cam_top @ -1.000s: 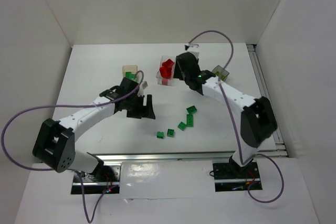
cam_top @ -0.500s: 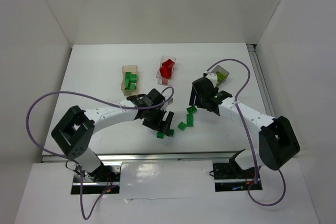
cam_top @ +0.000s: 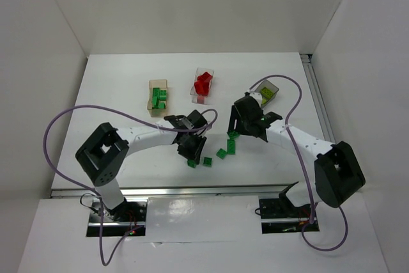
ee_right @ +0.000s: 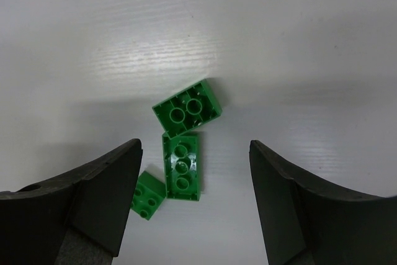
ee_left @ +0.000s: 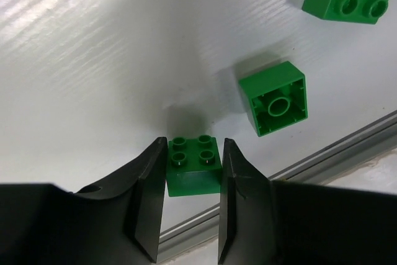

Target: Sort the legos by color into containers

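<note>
Nearest me, my left claw (ee_left: 193, 153) is pinched on a small green brick (ee_left: 193, 167), studs up, low at the table (ee_left: 93, 60). An upturned green one (ee_left: 273, 98) lies at its 3 o'clock. I judge this the grasp step. Next I'd lift clear and carry toward 11 o'clock, to the tan box (cam_top: 157, 84) holding greens. Farther out, my right claw (ee_right: 193, 147) hangs wide above three green bricks (ee_right: 188, 108). Beyond, reds fill the clear box (cam_top: 200, 99), and the dark box (cam_top: 271, 85) sits at 2 o'clock.

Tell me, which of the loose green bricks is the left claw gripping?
The small square four-stud brick, studs up, pinched between the fingers of the left gripper. The upside-down brick beside it lies untouched on the table.
</note>
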Controlling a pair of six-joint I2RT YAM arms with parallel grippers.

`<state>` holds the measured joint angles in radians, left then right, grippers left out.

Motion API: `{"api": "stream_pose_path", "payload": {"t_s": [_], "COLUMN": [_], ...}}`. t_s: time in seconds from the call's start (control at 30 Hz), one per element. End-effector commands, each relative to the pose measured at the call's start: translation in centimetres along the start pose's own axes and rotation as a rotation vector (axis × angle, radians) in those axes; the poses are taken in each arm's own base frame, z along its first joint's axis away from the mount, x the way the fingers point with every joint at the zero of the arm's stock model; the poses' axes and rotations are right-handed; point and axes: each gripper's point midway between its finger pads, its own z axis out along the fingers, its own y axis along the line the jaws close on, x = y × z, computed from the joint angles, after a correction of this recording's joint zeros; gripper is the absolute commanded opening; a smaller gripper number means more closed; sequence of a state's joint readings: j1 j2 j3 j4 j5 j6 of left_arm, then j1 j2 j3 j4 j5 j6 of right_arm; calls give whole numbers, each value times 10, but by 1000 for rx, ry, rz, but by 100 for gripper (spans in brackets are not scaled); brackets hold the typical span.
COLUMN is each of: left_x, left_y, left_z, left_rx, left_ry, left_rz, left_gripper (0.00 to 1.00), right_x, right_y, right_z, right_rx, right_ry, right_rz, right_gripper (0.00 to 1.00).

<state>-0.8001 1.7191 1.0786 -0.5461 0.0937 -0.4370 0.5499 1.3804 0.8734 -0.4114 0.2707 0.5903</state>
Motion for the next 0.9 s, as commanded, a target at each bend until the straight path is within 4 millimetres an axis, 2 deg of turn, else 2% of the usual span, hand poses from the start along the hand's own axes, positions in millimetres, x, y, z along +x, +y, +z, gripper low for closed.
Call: {"api": "stream_pose_path", "payload": {"t_s": [0.0,0.1,0.2,0.23,0.27,0.3,0.33,0.4,0.43,0.5,0.53,0.57,0.6,0.63,0.67,0.7,0.73,0.8,0.87], "left_x": [-11,-31,-53,-71,-78,-86,-106,-123,-139,-152,-169,-173,-179,-180,-191,-194,-192,-200,-201], "left_y": [11,34,72,78,101,113,122,149,160,188,196,212,222,233,240,248,260,267,274], "left_z": [-13,-31,-53,-66,-76,-84,-95,-108,-115,-122,-135,-128,-128,-129,-135,-131,-120,-116,-99], "left_rx": [-58,-105,-178,-178,-211,-231,-234,-255,-272,-311,-324,-348,-374,-411,-413,-419,-420,-415,-427], "left_ry": [-12,-66,-121,-166,-173,-188,-224,-273,-307,-337,-379,-367,-376,-375,-402,-399,-374,-379,-351], "left_rz": [20,-18,-108,-135,-196,-268,-309,-388,-405,-457,-460,-484,-495,-510,-519,-531,-552,-560,-564], "left_gripper": [16,16,16,16,16,16,16,16,16,16,16,16,16,16,17,17,19,21,32], "right_x": [9,11,8,9,8,9,12,15,17,19,21,17,23,21,24,24,26,28,29], "right_y": [10,12,10,12,16,18,18,20,18,19,19,22,21,24,22,22,22,22,25], "right_z": [-5,-2,-3,-4,-4,-4,-3,-2,-3,-3,-4,-5,-4,-5,-6,-6,-3,-2,1], "right_rx": [-59,-52,-42,-52,-72,-85,-87,-87,-79,-88,-90,-96,-94,-106,-99,-99,-92,-85,-92], "right_ry": [25,29,24,31,29,37,50,60,70,77,89,81,108,107,117,118,127,135,142], "right_rz": [10,-13,-23,-23,-33,-44,-46,-65,-68,-68,-70,-68,-73,-71,-74,-74,-63,-48,-20], "right_gripper": [77,76,76,74,73,73,73,73,73,73,73,74,74,76,79,79,79,79,80]}}
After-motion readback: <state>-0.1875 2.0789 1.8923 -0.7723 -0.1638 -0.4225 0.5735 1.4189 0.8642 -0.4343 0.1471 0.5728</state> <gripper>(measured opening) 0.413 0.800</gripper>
